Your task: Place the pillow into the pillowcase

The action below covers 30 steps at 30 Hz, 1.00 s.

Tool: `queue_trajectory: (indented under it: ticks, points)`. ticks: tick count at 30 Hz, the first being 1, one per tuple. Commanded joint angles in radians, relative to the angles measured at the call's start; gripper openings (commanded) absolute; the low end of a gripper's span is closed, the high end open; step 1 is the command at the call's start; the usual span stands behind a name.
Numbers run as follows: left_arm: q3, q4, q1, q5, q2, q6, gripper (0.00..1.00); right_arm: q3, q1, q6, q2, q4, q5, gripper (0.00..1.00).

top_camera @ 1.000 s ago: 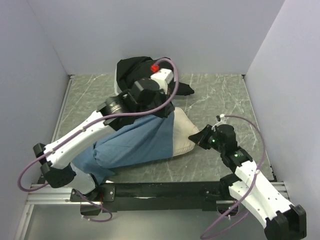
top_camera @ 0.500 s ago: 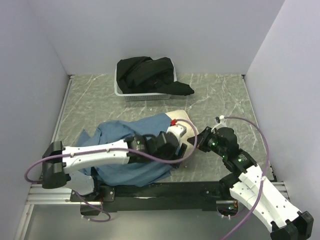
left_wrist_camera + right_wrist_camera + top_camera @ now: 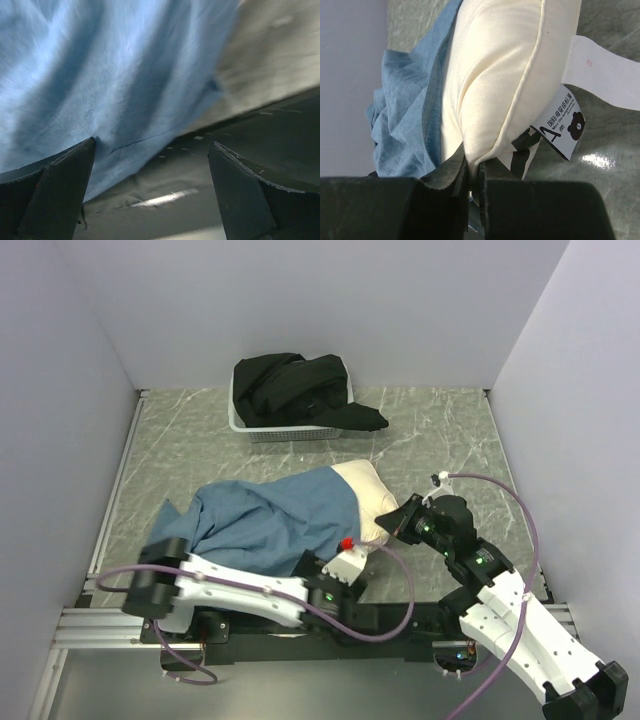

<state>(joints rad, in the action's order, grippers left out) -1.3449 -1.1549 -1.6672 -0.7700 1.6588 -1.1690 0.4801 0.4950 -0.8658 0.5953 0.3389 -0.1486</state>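
While the right claw [image 3: 472,161] is clamped narrow on the seam edge of the pillow [image 3: 495,75], the bare cream end bulges directly ahead of its fingers. Beyond that lies the hem of the pillowcase [image 3: 405,115], which covers most of the cushion. The left claw [image 3: 152,145] is spread wide with nothing between its fingers; blue cloth lies just ahead of and above it, the loose lower edge closest.

Judging from this, the step in hand is drawing the hem over the last bare end. Doing it well likely means the left claw catching only 1 layer of hem, not the cushion beneath. It would then pull toward the right claw, which anchors the corner and should let go only once cloth reaches its tips.

Only the right wrist view shows the pinch itself, with the white tag [image 3: 605,75] and printed label [image 3: 565,125] hanging beside the fingers. Only the top view shows how much cream is bare, and the basket [image 3: 285,430] of black cloth [image 3: 300,385] well beyond both claws.
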Motion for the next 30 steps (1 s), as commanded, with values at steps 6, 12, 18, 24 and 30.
queue_trajectory:
  ticks: [6, 12, 18, 24, 30]
  points:
    - [0.006, -0.203, 0.079, -0.224, 0.056, -0.204, 0.99, 0.071, 0.022, -0.012, -0.035, -0.009, 0.006, 0.0]
    - [-0.031, -0.196, 0.159, -0.305, 0.095, -0.15, 0.55, 0.097, 0.025, -0.013, -0.057, 0.023, 0.001, 0.0]
    - [-0.224, -0.215, 0.19, -0.376, 0.012, -0.014, 0.01, 0.158, 0.036, 0.005, -0.055, 0.057, -0.023, 0.0]
    - [-0.45, 0.042, 0.155, -0.258, -0.158, 0.428, 0.01, 0.235, 0.085, 0.045, -0.011, 0.081, -0.059, 0.0]
    - [-0.548, 0.35, 0.338, 0.136, -0.301, 0.672, 0.01, 0.304, 0.209, 0.002, 0.011, 0.068, -0.049, 0.0]
